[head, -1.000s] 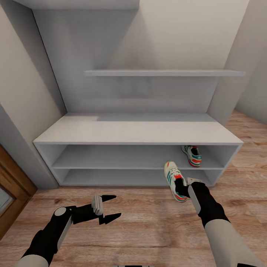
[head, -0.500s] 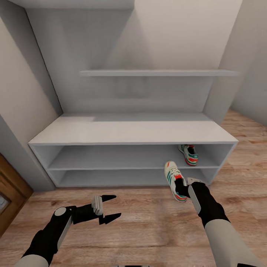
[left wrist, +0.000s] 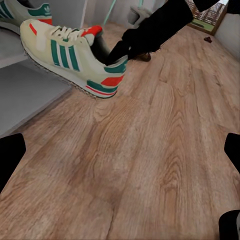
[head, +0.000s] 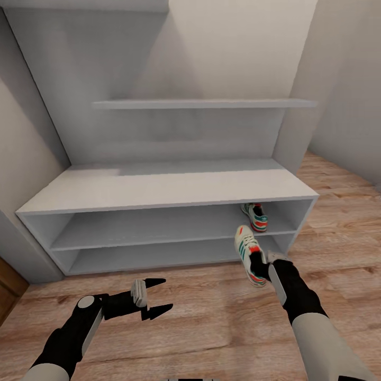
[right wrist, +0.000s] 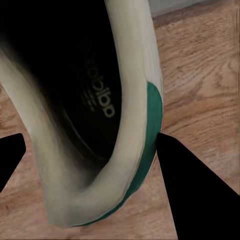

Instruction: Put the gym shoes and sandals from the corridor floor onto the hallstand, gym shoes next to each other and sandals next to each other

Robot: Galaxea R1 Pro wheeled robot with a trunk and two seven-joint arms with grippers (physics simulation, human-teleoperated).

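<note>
Head view: right gripper point(head: 259, 264) is clamping the second gym shoe point(head: 250, 255); best sliding it beside its shelved mate point(head: 255, 216); left gripper point(head: 153, 298) is hanging open.

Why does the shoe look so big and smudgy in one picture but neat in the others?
Right wrist view: the camera sits very close, so the held gym shoe looks huge, with blurred edges. Head view: farther away, so it is small and crisp in the right gripper. Left wrist view: sharp stripes.
</note>
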